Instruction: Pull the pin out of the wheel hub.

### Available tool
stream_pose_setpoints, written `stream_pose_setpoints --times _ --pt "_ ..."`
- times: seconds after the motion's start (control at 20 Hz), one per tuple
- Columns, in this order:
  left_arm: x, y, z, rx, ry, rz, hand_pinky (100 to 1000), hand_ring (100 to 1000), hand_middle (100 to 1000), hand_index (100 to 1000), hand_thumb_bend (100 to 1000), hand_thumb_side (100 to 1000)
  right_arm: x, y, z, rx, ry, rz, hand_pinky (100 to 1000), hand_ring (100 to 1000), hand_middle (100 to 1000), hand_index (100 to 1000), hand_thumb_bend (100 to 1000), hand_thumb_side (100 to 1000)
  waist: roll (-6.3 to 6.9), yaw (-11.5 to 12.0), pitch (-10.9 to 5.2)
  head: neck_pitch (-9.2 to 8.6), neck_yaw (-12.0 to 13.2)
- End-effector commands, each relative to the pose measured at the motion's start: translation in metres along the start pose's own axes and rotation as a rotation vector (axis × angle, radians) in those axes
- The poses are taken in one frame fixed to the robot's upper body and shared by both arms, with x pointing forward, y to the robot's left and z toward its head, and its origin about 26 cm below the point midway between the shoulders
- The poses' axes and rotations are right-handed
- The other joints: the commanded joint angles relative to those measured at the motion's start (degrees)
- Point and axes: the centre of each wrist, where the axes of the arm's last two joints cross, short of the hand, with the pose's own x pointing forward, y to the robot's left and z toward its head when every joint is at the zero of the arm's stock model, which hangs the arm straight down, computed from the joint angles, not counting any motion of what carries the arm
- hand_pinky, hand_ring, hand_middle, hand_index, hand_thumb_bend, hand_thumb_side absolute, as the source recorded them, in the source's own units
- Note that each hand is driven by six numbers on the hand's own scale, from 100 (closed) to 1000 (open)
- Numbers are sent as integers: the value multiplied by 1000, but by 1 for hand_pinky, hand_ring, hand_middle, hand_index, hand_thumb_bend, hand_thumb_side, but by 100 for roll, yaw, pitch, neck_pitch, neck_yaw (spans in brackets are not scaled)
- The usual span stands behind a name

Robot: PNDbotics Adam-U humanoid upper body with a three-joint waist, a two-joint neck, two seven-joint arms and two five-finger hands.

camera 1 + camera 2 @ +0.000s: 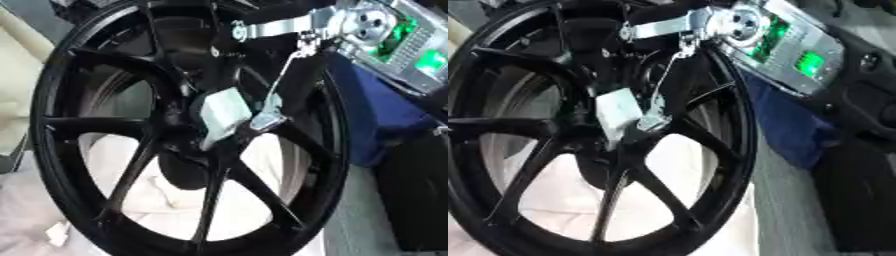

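A big black spoked wheel [52,150] stands tilted and fills both views. At its hub [197,137] sits a pale, blocky piece, the pin [223,111]. My right arm comes in from the upper right, with a silver wrist [367,22] lit by green lights. Its black right hand [293,85] reaches down onto the hub. A dark finger with a silver tip [267,120] presses the pin's right side, and other dark fingers [185,95] lie along its left. The hand merges with the black spokes, so its outline is hard to follow. My left hand is out of sight.
White padding [166,195] lies behind the lower spokes. A blue cloth [372,115] hangs at the right, with a black box [416,195] below it. A beige surface [17,60] shows at the far left.
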Motion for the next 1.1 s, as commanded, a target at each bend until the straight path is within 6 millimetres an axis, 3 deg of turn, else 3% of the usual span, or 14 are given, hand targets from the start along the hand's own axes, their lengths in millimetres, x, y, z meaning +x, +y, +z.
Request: stream_pose_setpoints --times 0.05,0.75,1.1 --pt "8 4 -6 2 -37 -11 922 541 529 694 278 643 2 -4 4 -15 7 18 764 695 646 673 569 199 38 3 -87 -45 15" --pt "8 4 -5 7 -36 -9 922 539 527 694 276 647 -3 -1 5 -7 12 3 739 652 609 634 521 152 -28 104 -32 1 17" --pt "8 4 -5 11 -35 -10 924 538 525 695 274 649 -8 0 4 -3 12 -18 724 627 579 602 411 100 -42 132 8 11 19"
